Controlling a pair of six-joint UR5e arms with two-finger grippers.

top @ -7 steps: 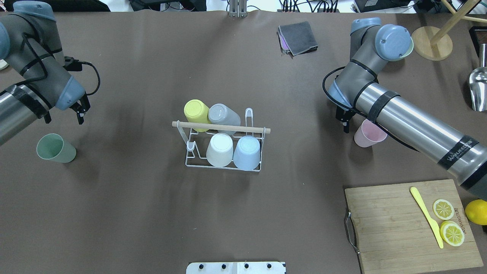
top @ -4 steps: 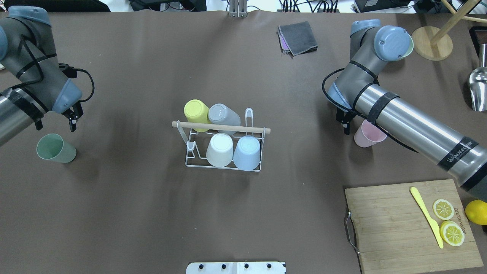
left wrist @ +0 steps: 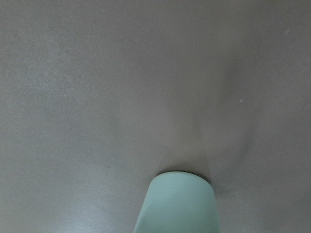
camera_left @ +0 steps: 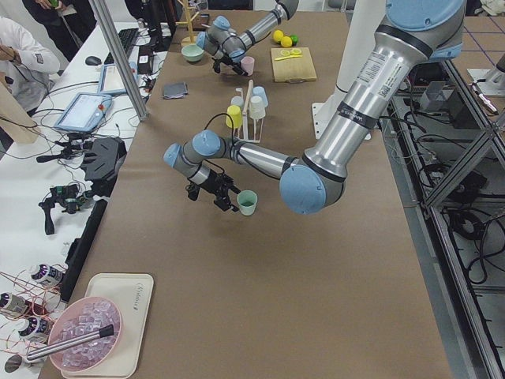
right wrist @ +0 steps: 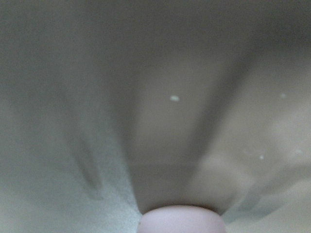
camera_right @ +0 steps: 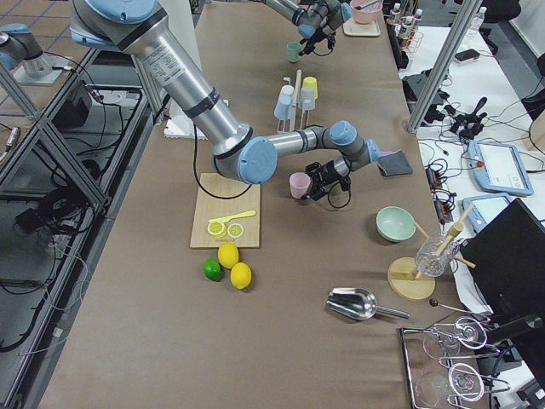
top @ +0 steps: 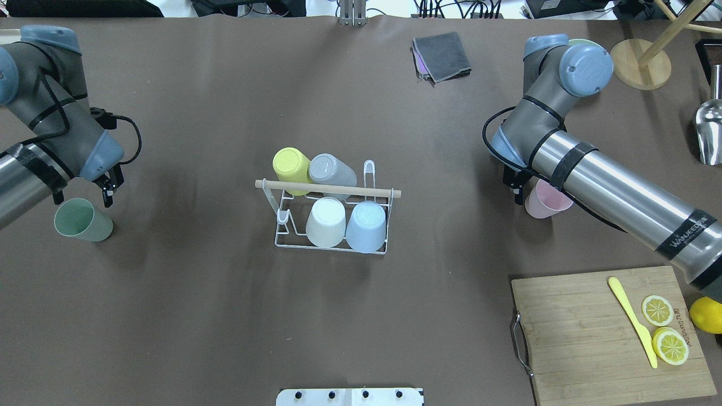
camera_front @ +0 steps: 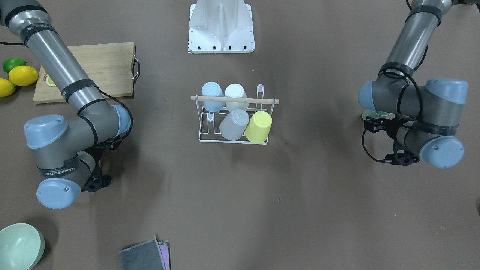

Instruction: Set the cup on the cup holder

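The white wire cup holder (top: 280, 225) with its pale wooden rod (camera_front: 234, 99) stands mid-table, with several cups upside down on it. A green cup (top: 83, 220) stands upright at the left. My left gripper (top: 110, 189) is open just beyond the cup's rim and apart from it. The cup fills the bottom of the left wrist view (left wrist: 177, 204). A pink cup (top: 544, 200) stands at the right, partly under my right arm. My right gripper (top: 522, 193) is close beside it and looks open, with one finger hidden. The cup shows low in the right wrist view (right wrist: 182, 221).
A wooden cutting board (top: 581, 338) with lemon slices and a yellow knife lies at the near right. A folded grey cloth (top: 443, 56), a wooden stand (top: 640, 62) and a metal scoop (top: 709, 127) are at the far right. A green bowl (camera_front: 18, 245) sits beyond the right arm.
My left gripper has moved left and nearer, closing on the green cup. My right wrist has shifted slightly toward the pink cup. Neither cup has moved.
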